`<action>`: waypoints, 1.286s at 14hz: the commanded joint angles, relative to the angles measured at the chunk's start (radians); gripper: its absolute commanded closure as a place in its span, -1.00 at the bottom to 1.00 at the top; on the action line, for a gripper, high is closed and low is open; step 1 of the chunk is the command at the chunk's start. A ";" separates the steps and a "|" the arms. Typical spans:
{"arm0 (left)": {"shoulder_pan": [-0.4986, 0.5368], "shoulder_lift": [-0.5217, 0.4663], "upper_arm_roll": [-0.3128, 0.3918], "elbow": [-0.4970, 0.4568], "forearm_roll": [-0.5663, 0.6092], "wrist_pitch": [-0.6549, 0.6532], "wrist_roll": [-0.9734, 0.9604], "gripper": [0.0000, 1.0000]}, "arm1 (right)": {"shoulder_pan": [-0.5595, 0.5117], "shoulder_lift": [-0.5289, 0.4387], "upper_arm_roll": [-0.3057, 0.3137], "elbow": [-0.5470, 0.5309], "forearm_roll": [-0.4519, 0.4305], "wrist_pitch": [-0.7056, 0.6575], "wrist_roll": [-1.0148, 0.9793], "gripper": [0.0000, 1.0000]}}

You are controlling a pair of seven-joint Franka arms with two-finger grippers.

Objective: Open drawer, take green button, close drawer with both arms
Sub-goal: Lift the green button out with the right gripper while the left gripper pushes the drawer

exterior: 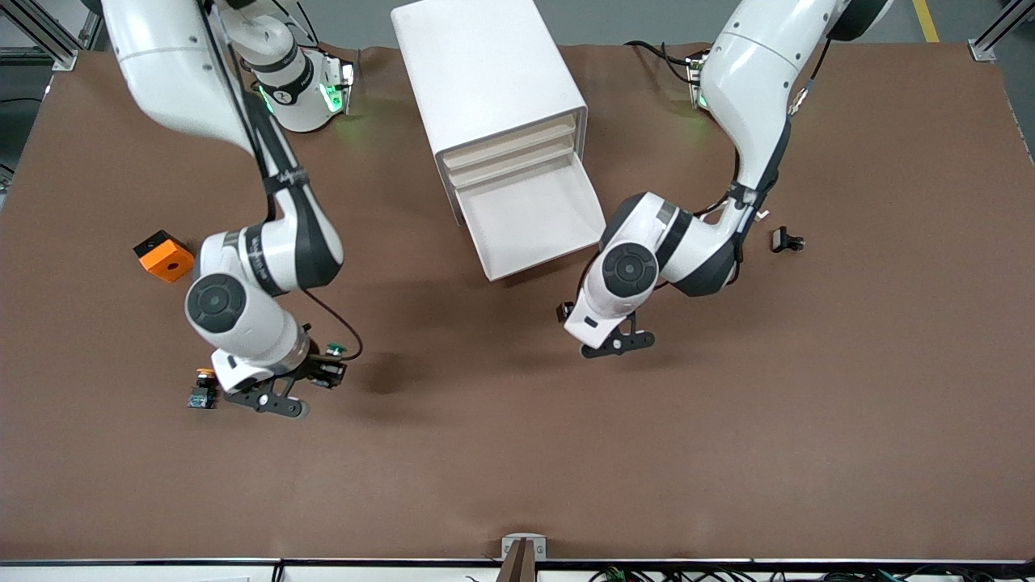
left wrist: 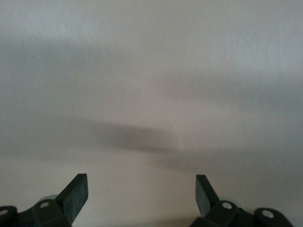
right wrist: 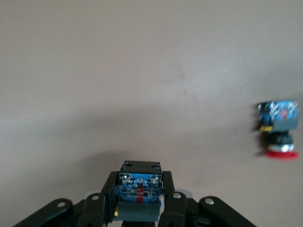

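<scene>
My right gripper (exterior: 322,373) is shut on the button (exterior: 330,361), whose green cap and black body show beside the fingers; it hangs low over the table toward the right arm's end. In the right wrist view the button's bluish base (right wrist: 140,187) sits clamped in my right gripper (right wrist: 140,189). The white cabinet (exterior: 485,73) stands mid-table with its lowest drawer (exterior: 530,218) pulled out. My left gripper (exterior: 618,342) is open and empty over bare table close to the drawer's front. The left wrist view shows only its open fingers (left wrist: 75,194) over plain surface.
A red-capped button (exterior: 202,390) lies on the table beside my right gripper, also seen in the right wrist view as the red-capped button (right wrist: 278,127). An orange block (exterior: 164,255) sits toward the right arm's end. A small black part (exterior: 786,241) lies toward the left arm's end.
</scene>
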 commanded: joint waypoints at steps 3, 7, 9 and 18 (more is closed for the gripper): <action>-0.057 -0.058 0.014 -0.088 0.024 0.007 -0.007 -1.00 | -0.078 0.061 0.018 0.009 0.014 0.045 -0.170 1.00; -0.074 -0.074 0.006 -0.117 0.021 0.007 0.003 -1.00 | -0.119 0.078 0.018 -0.092 0.014 0.212 -0.266 1.00; -0.089 -0.072 0.006 -0.117 0.016 0.007 0.005 -1.00 | -0.137 0.084 0.018 -0.105 0.014 0.218 -0.289 1.00; -0.172 -0.063 0.004 -0.115 -0.048 0.009 0.005 -1.00 | -0.147 0.084 0.019 -0.102 0.014 0.217 -0.284 1.00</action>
